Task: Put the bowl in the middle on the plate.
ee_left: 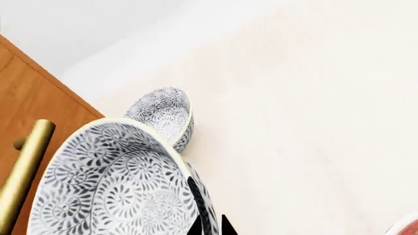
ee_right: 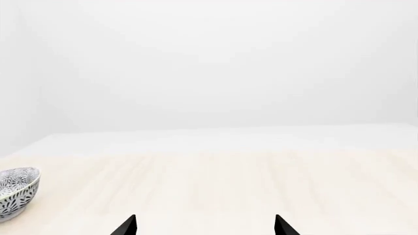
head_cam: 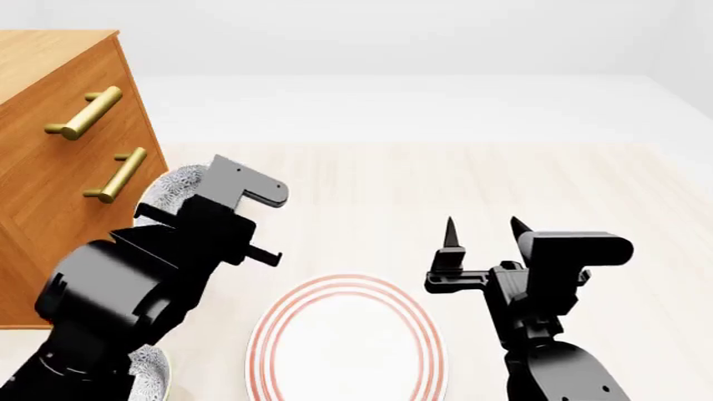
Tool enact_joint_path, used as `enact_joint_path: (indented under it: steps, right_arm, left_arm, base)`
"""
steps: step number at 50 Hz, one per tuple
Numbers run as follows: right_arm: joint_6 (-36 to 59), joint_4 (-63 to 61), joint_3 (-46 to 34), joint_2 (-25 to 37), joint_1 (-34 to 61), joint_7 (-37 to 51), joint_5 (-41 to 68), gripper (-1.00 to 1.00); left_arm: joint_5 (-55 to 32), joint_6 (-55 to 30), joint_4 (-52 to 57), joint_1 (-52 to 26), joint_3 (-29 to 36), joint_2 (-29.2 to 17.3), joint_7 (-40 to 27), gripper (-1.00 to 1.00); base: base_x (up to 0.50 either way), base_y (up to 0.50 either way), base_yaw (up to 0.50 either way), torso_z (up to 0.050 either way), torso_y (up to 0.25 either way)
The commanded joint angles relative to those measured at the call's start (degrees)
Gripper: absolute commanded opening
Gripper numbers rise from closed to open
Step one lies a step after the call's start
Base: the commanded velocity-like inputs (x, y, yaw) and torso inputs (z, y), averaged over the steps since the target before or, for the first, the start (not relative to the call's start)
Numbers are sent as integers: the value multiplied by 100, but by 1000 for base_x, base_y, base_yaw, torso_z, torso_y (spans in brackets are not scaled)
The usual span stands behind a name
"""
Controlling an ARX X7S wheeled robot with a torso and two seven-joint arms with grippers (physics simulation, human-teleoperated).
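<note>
Left wrist view puts the bowl (ee_left: 111,181) large and close, its grey-and-white floral inside facing the camera. The left hand (ee_left: 207,205) sits at its rim: one dark finger (ee_left: 196,193) lies against the inside of the wall and the other tip shows just outside it, so the fingers straddle the rim. Whether they are actually pressing on it I cannot tell.

From the head view the bowl itself is partly hidden behind the left arm (head_cam: 145,276), which reaches over the spot between the other two bowls. The far bowl (ee_left: 163,112) stands just beyond it on the pale worktop (ee_left: 307,122), apart from it, and is hidden behind it and the arm in the head view (head_cam: 179,188). The near bowl (head_cam: 150,376) shows only as a sliver at the lower edge, under the same arm.

The plate (head_cam: 346,288) lies flat on the worktop in front of the robot, between the two arms, its red rings clear; a bit of its rim also shows in the left wrist view (ee_left: 406,226). It carries nothing.

The right hand (head_cam: 485,232) hangs above the worktop beside the plate, fingers spread wide and holding nothing; the right wrist view (ee_right: 203,223) shows the same wide gap, plus a patterned bowl (ee_right: 16,193) off to one side.

A wooden cabinet (head_cam: 56,167) with brass handles (head_cam: 83,113) stands beside the bowls.
</note>
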Motion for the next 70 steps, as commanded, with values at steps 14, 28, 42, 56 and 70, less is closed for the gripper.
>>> enact_joint_path:
  steps: [14,28,42,56,70]
  right_arm:
    - [-53,-41,36,65,-47,80,74,100]
    - [-20,-75,-5,94,-9,124,103,100]
    - [40,-124,-30,132,38,172,146,100]
    - [-28,-96,-36,151,-22,194,172,100]
    - [-89,-25,-63,158,-17,208,189,100]
  left_arm:
    - [-270,-67,2818,220,2469,-766,557,-100]
    - [-167,52,3725,206,3597,-997,628,-100]
    - [-87,153,4020,51,4046,-1104,657,-100]
    - [62,435,3883,-45,4471,-1095,707,-100]
    - [217,768,3485,-49,4790,-960,764,-100]
  base:
    - [0,0,0,0,0]
    - [0,0,0,0,1]
    - [0,0,0,0,0]
    - [0,0,0,0,1]
    - [0,0,0,0,0]
